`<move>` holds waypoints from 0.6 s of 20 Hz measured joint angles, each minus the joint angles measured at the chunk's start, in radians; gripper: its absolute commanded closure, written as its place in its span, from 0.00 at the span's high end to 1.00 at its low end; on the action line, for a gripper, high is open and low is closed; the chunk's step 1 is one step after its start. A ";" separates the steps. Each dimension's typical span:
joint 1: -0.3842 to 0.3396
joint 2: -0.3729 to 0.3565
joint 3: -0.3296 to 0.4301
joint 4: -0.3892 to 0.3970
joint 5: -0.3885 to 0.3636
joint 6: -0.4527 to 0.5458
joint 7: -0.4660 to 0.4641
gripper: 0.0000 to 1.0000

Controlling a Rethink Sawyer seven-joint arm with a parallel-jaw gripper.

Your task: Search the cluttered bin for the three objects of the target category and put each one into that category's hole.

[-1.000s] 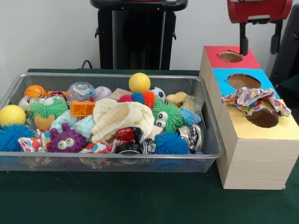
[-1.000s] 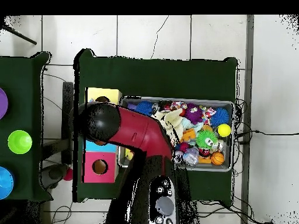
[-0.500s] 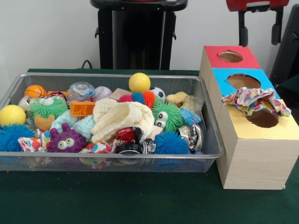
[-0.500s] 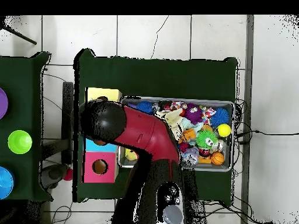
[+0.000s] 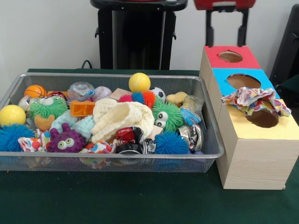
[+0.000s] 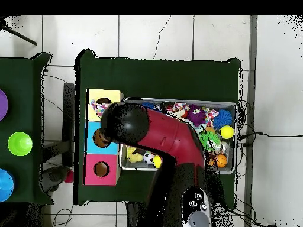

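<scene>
A patterned cloth (image 5: 254, 100) lies draped over the rim of the hole in the yellow top of the wooden box (image 5: 254, 161); in the overhead view the same cloth (image 6: 102, 108) shows there too. In the mesh bin (image 5: 112, 161) lie a cream knitted cloth (image 5: 122, 119), a pale blue cloth (image 5: 77, 125) and patterned cloth pieces (image 5: 30, 142). My gripper (image 5: 226, 43) hangs open and empty high above the bin's edge beside the box. In the overhead view my red arm (image 6: 160, 133) hides the gripper.
The box also has a red-topped hole (image 5: 231, 56) and a blue-topped hole (image 5: 243, 81). The bin is crowded with spiky balls, a yellow ball (image 5: 139, 82), a small basketball (image 5: 35, 91), crushed cans and toys. A black stand (image 5: 138, 37) rises behind the bin.
My gripper has risen and shifted left in the front view, away from over the box's holes. In the overhead view the arm has swung over the bin's left part.
</scene>
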 measured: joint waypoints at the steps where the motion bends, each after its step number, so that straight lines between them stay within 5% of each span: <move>1: -0.017 0.000 0.001 0.000 -0.014 0.000 0.000 1.00; 12: -0.223 0.000 0.044 0.000 -0.144 0.000 -0.001 1.00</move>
